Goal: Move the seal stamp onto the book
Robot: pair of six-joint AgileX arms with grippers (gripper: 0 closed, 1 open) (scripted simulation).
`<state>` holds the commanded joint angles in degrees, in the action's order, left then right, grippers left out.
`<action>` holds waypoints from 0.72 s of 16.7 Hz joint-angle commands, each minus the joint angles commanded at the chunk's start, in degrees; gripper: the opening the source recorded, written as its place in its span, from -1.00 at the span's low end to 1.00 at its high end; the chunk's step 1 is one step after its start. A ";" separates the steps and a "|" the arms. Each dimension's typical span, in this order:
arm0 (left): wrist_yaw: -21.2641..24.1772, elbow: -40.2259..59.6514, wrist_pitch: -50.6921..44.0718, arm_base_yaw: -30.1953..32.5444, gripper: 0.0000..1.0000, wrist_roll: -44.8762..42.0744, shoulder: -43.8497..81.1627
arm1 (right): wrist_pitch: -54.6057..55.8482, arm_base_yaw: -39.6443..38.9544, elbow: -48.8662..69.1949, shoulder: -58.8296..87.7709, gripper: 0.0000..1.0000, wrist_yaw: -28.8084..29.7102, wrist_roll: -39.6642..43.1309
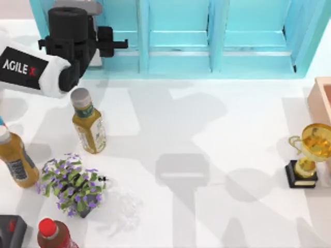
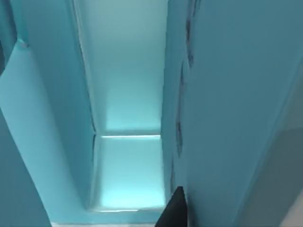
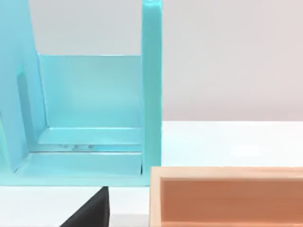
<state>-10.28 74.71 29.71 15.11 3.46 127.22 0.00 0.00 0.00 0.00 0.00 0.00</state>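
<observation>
**Left claw at the shelf, stamp's place untold**

Towards the near-left corner of the bench (image 1: pixel 217 119) stand bottles (image 1: pixel 89 124) and a flowering plant (image 1: pixel 72 183). A gold trophy (image 1: pixel 309 155) sits by the right edge, with a wooden box (image 1: pixel 323 95) beyond it and open white surface between the two groups. At the far edge, the left claw (image 1: pixel 116 44) reaches into the leftmost bay of the teal shelf (image 1: pixel 207 46). I cannot tell if it is wide or narrow. The right claw (image 3: pixel 92 210), equally unclear, faces the shelf's right end. I cannot tell where the seal stamp or book lies from either claw.
</observation>
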 joint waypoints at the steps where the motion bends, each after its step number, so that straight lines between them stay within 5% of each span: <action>1: -0.01 -0.02 -0.10 -0.01 -1.00 0.03 -0.12 | 0.00 0.00 0.00 0.00 1.00 0.00 0.00; 6: -1.58 -3.28 -7.87 1.08 -1.00 2.16 -9.56 | 0.00 0.00 0.00 0.00 1.00 0.00 0.00; 12: -5.49 -11.79 -26.42 6.44 -1.00 4.61 -37.03 | 0.00 0.00 0.00 0.00 1.00 0.00 0.00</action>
<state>-15.77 62.92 3.29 21.55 8.07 90.19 0.00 0.00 0.00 0.00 0.00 0.00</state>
